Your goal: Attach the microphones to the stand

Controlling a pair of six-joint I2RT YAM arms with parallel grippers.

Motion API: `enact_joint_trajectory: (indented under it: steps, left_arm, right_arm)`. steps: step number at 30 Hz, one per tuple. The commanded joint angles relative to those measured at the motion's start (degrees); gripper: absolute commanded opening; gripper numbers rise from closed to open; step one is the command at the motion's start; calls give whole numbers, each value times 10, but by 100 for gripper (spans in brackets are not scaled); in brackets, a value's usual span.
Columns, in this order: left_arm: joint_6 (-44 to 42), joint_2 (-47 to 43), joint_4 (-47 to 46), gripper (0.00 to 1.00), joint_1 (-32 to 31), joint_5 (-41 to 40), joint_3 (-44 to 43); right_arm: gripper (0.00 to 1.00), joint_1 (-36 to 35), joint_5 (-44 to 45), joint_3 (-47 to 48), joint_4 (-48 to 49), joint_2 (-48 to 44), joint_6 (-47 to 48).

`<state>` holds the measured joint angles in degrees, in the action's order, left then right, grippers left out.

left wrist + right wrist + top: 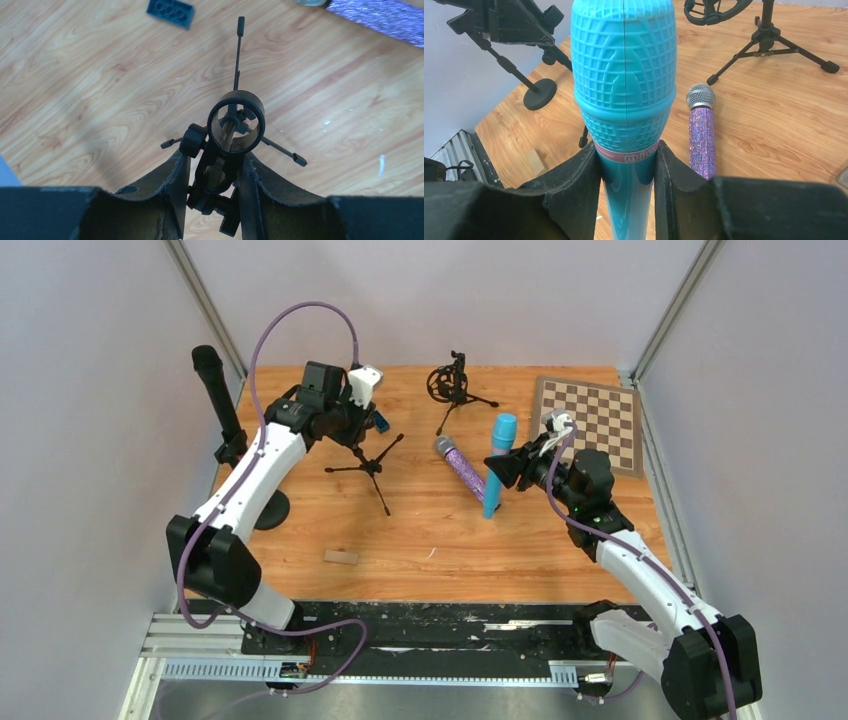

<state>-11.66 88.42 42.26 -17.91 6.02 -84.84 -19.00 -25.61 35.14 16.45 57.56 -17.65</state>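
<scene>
Three microphones are in view over a pale wooden surface point(420, 540). The light blue plastic microphone point(624, 75) with a moulded grid head stands upright near the middle, head up. The right gripper point(626, 150) has its jaws clamped on the handle just under the head; whether its foot touches the boards I cannot tell. Just beside it, toward the left arm, the purple glitter microphone point(460, 468) with a silver mesh head lies flat, free of both arms. The all-black stick microphone point(215, 390) sits tilted in the clip of a round-based black stand point(270, 510) at the far left edge. The left gripper point(215, 160) has its jaws drawn narrow around the neck of a small black tripod stand point(235, 127), just below its ring-shaped clip. A dark blue toy brick point(171, 12) lies near that stand. Further back stands a second black tripod with a round cradle point(455, 385), and a wooden chessboard point(590, 420) lies at the far right.
</scene>
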Motion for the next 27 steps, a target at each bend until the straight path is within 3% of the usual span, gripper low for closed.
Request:
enact_joint_trajectory:
  steps: [1,12,27]
  left_arm:
    - [34,-48,-15,0,-42,12,2]
    - [69,-81,24,0,-161,1,39]
    - [94,-38,79,0,-273,-54,-4]
  right_arm:
    - [0,-2,7,23,15,-3,8]
    - [0,-2,16,26,-3,-7,9]
    - [0,-2,24,26,-9,-3,10]
